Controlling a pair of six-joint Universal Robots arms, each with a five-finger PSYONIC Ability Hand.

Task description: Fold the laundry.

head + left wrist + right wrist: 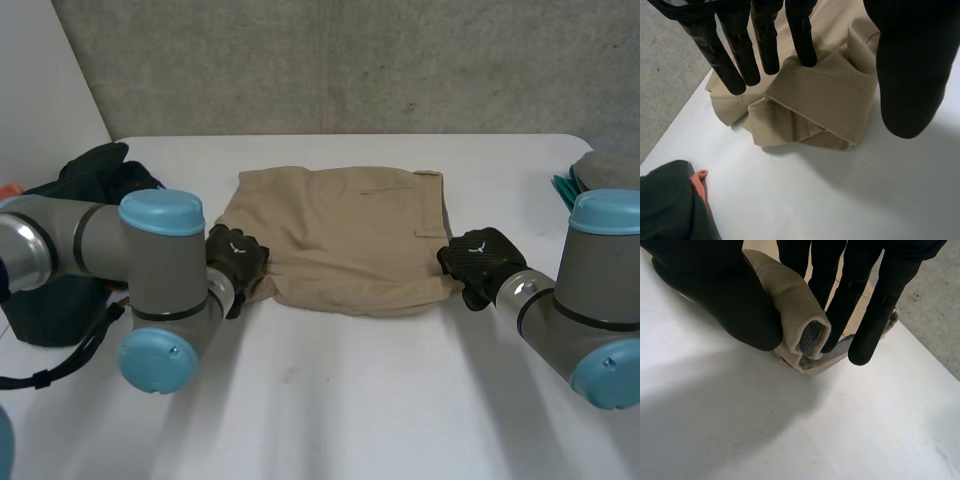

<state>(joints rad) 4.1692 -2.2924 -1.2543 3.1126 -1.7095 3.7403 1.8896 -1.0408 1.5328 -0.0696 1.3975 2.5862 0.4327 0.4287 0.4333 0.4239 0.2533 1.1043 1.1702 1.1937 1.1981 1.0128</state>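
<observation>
Tan trousers (340, 240) lie folded in the middle of the white table (330, 400). My left hand (237, 258) is at their near left corner. In the left wrist view its fingers (740, 55) hang straight over the bunched corner of the trousers (820, 100), the thumb (910, 75) stands apart, and nothing is gripped. My right hand (480, 262) is at the near right corner. There its thumb (730, 305) and fingers (875, 310) pinch a rolled fold of the tan cloth (795, 305) just above the table.
A dark bag or heap of dark clothes (70, 200) sits at the table's left side; dark fabric (665, 205) with an orange-pink bit (700, 182) lies near my left hand. Teal and grey items (590, 175) lie at the far right edge.
</observation>
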